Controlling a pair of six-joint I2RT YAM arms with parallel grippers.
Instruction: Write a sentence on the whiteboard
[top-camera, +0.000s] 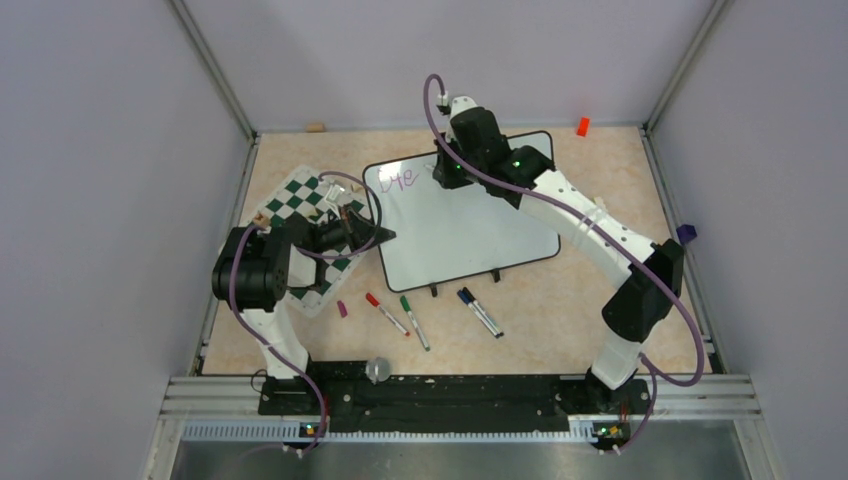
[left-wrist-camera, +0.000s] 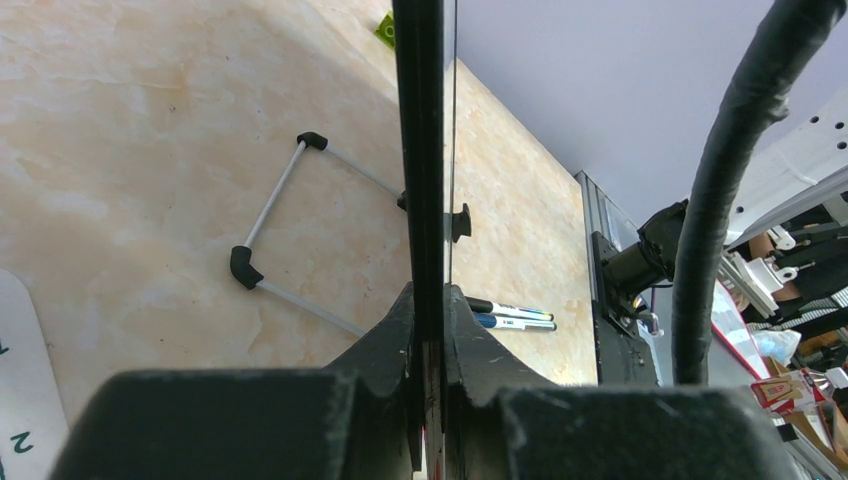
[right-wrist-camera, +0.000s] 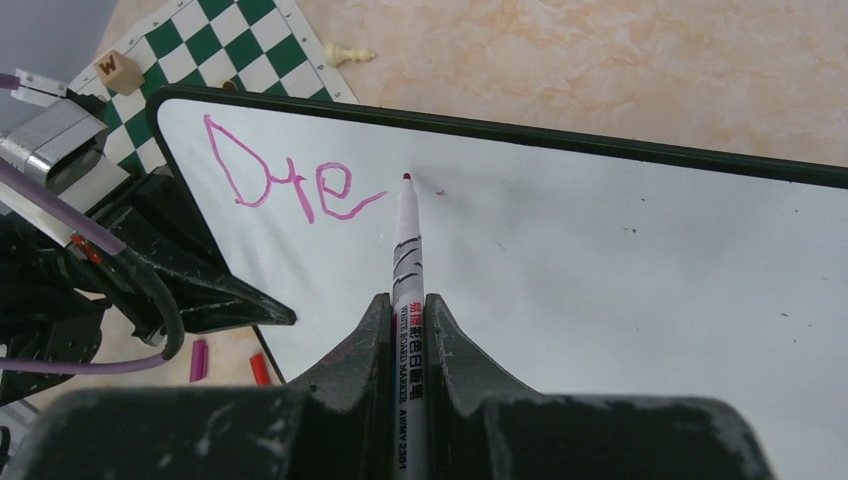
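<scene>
The whiteboard (top-camera: 470, 225) lies tilted on the table, and it also shows in the right wrist view (right-wrist-camera: 600, 280). Purple-pink lettering (right-wrist-camera: 290, 180) reading "Dre" sits at its top left corner (top-camera: 403, 180). My right gripper (right-wrist-camera: 408, 300) is shut on a white whiteboard marker (right-wrist-camera: 408, 250). The marker's dark red tip is just right of the "e", at or just above the board. In the top view that gripper (top-camera: 450, 165) hangs over the board's far edge. My left gripper (top-camera: 375, 235) is shut on the board's left edge. In the left wrist view the black frame (left-wrist-camera: 420, 150) runs between the closed jaws (left-wrist-camera: 428, 295).
A green-and-white chess mat (top-camera: 300, 200) lies left of the board, with a pawn (right-wrist-camera: 352, 53) and a lettered cube (right-wrist-camera: 108, 66). A red marker (top-camera: 387, 313), a green marker (top-camera: 415, 322), two dark markers (top-camera: 480, 312) and a purple cap (top-camera: 342, 309) lie near the front. The board's wire stand (left-wrist-camera: 270, 230) rests on the table.
</scene>
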